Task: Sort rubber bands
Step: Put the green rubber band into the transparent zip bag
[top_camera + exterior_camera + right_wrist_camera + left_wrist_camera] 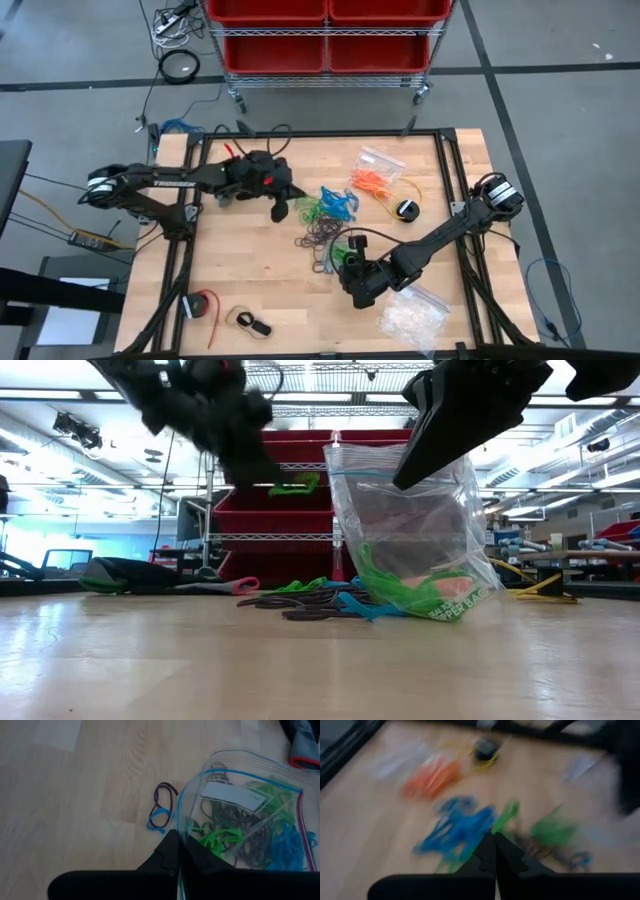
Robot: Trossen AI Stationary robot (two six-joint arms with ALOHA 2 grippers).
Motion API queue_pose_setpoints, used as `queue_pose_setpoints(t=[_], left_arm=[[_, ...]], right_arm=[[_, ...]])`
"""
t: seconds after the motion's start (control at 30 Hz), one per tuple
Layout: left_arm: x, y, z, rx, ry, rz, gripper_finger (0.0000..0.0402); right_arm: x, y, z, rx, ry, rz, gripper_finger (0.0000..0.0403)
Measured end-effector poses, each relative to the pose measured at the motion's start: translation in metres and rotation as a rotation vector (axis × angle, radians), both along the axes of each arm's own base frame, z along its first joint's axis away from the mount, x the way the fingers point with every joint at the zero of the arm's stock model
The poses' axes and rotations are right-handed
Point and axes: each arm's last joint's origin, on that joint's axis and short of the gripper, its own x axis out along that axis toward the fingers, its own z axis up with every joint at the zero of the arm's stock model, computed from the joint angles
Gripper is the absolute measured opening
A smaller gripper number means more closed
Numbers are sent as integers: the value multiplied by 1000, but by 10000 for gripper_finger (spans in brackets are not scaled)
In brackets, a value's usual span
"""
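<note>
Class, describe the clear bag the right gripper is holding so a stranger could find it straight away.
On the wooden table, find the right gripper, shut on the rim of a clear zip bag. Unlike the other bags, it stands open with green bands inside.

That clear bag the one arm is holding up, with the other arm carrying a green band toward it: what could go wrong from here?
The right gripper pinches only one edge of the bag, so the floppy mouth might sag shut or slip free.

The left gripper holds the green band by its tip; it might snap loose or miss the bag opening.

Loose bands lie right beside the bag, so a shift could drag or scatter them.
</note>
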Motion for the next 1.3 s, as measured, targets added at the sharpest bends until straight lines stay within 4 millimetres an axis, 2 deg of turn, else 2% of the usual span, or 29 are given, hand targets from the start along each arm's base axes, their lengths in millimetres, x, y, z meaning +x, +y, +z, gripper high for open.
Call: queue_pose_setpoints(t=[0.13, 0.53, 0.67, 0.9, 1.07, 1.17, 1.3], left_arm=[[8, -19, 20, -19, -100, -80, 1], [35, -84, 48, -20, -294, -282, 1], [49, -99, 40, -44, -287, -319, 1], [78, -105, -3, -110, -153, -320, 1], [91, -108, -9, -81, -177, -316, 1], [95, -108, -12, -45, -126, -306, 3], [99, -107, -12, -13, -48, -293, 30]], right_arm=[[0, 0, 0, 0, -3, 3, 0], [1, 0, 0, -2, 1, 9, 0], [1, 0, 0, -5, 0, 13, 0], [2, 0, 1, -1, -8, 15, 0], [1, 0, 1, -7, -5, 21, 0], [2, 0, 1, -5, -8, 21, 0], [2, 0, 1, -4, -8, 21, 0]])
